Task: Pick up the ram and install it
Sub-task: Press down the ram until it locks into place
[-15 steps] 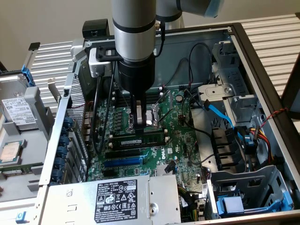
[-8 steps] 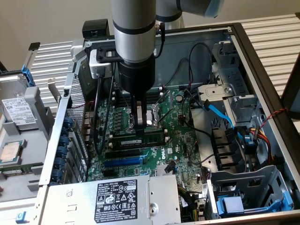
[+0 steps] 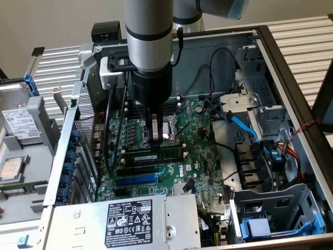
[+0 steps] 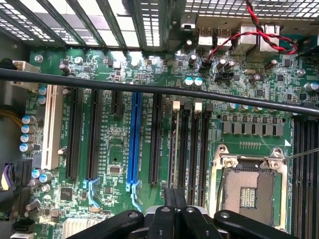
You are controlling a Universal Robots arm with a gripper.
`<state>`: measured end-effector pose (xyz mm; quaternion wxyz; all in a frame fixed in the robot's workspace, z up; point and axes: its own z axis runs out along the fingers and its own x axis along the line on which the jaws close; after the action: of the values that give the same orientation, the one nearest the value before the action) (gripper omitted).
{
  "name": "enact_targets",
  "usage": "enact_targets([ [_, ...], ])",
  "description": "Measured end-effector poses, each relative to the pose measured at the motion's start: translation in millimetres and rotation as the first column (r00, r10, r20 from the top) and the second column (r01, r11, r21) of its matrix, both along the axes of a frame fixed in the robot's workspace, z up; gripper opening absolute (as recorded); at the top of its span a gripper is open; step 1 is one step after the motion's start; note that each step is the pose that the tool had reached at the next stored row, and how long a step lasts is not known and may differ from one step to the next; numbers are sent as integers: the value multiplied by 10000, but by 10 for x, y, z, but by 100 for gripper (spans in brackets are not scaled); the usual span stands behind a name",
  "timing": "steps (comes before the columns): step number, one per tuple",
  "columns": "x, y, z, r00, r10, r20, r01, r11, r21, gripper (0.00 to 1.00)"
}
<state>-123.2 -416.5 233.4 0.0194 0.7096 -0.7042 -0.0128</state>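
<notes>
Black pincer [image 3: 155,136] closed, fingers together, low over the motherboard [image 3: 200,156] middle, beside the CPU socket [image 3: 170,127]. Green ram [image 3: 154,155] just below the fingertips, lying along the memory slots, apparently seated; contact unclear. Blue expansion slot [image 3: 136,180] next toward the power supply [image 3: 125,221] edge of the case.

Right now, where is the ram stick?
In the exterior view the ram stands upright in a memory slot at the motherboard's middle, directly under the shut gripper, beside the empty processor socket.
</notes>
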Motion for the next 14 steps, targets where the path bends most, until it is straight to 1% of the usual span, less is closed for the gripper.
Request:
enact_targets([
  [9,-9,3,-20,10000,0,4,0,10000,5,11],
  [14,-10,1,-35,10000,0,-2,0,10000,-3,11],
])
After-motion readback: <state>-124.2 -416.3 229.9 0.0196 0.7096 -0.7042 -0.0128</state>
